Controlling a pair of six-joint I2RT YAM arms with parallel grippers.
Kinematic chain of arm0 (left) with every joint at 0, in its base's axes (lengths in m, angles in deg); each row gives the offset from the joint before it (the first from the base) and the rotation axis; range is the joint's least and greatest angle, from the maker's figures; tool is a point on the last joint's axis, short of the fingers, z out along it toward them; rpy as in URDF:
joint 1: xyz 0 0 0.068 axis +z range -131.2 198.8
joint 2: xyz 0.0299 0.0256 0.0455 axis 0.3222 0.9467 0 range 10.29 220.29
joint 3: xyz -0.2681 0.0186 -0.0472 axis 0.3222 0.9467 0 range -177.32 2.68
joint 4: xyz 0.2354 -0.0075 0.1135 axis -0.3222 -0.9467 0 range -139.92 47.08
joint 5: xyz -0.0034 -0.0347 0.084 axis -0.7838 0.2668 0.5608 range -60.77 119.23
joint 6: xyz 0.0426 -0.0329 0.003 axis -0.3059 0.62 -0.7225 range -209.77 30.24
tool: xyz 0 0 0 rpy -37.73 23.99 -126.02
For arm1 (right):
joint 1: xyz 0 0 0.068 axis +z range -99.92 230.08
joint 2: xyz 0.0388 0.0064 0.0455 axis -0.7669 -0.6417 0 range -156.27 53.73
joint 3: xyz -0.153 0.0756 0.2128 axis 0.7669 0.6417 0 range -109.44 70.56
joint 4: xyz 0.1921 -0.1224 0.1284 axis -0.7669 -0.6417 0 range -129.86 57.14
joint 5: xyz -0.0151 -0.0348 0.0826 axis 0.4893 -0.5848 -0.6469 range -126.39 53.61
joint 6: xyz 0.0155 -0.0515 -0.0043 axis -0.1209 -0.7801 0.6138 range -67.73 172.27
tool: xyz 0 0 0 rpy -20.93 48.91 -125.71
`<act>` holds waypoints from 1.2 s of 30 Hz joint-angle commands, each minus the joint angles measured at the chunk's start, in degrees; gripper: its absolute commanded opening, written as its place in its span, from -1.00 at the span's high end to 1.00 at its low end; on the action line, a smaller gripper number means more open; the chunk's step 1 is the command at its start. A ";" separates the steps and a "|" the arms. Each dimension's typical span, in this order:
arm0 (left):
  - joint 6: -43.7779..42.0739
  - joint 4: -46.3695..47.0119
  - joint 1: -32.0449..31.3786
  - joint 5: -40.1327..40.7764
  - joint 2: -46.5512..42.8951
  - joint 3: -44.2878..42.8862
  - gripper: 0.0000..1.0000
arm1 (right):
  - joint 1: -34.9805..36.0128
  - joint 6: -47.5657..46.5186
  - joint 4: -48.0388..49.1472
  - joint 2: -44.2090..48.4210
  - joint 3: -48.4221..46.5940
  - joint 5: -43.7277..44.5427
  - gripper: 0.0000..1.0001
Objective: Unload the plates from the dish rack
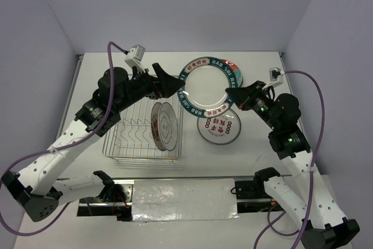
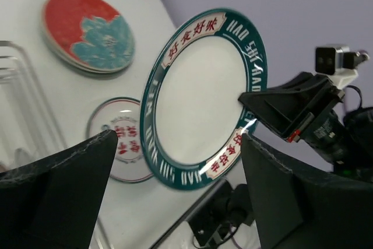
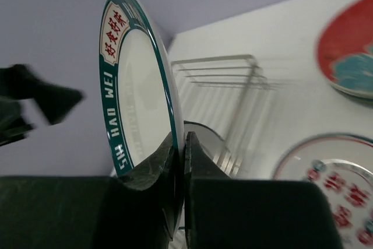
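A white plate with a lettered teal rim [image 1: 205,87] hangs tilted in the air above the table. My right gripper [image 1: 232,95] is shut on its right rim; the right wrist view shows the pads [image 3: 182,144] pinching the edge of the plate [image 3: 137,86]. My left gripper [image 1: 173,86] is open and empty at the plate's left rim, with the plate [image 2: 201,91] just ahead of its spread fingers [image 2: 64,185]. The dish rack [image 1: 125,144] holds upright plates [image 1: 164,125] at its right end.
A stack of red plates with a teal pattern [image 1: 235,69] lies at the back, partly behind the held plate. A smaller white plate with red characters [image 1: 219,127] lies right of the rack. Purple walls enclose the table.
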 commanded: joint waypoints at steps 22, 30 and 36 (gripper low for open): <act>-16.38 -40.96 -0.91 27.20 -14.51 -3.17 -0.99 | -16.98 -18.80 -17.41 -23.38 7.13 -0.92 0.32; -14.18 -43.86 -0.91 30.00 -11.88 -4.40 -0.99 | -6.71 -20.04 -26.20 -30.93 2.22 18.76 -0.46; -13.57 -45.88 -1.17 29.84 -9.41 -5.45 -0.92 | 2.09 -18.19 -32.62 -40.69 -2.80 32.49 -0.54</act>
